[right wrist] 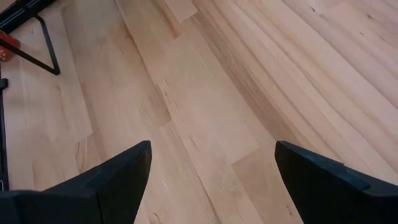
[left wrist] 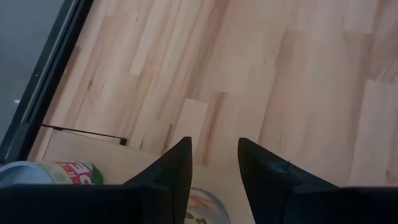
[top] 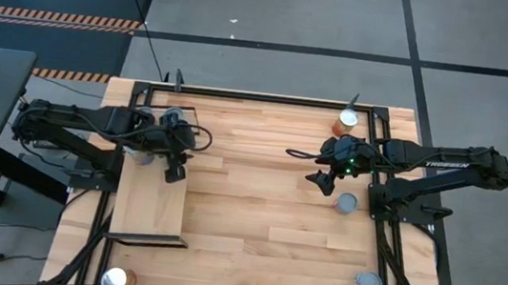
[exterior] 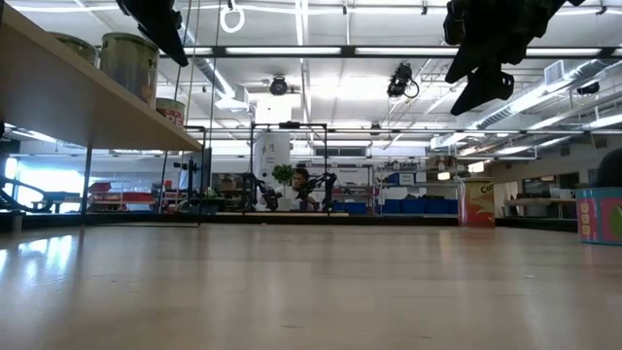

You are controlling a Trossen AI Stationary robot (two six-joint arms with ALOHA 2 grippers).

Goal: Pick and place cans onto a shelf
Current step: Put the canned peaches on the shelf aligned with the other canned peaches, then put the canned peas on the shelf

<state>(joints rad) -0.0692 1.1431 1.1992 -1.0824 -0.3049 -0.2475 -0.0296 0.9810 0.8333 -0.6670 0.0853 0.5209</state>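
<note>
Cans (exterior: pixel 128 60) were seen standing on the shelf (top: pixel 148 209), under the left gripper (left wrist: pixel 214 163), whose fingers were parted with nothing pinched, apparently just above a can. Loose cans (top: pixel 347 203) remained beside the right gripper (top: pixel 324 181), spread wide and empty.

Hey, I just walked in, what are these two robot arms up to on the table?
They are moving cans onto the shelf at the table's left. The left gripper hangs over the shelf's far end beside cans already set there, its fingers apart with nothing between them. The right gripper hovers open and empty over the table, near a loose can. More cans wait elsewhere on the table.
</note>
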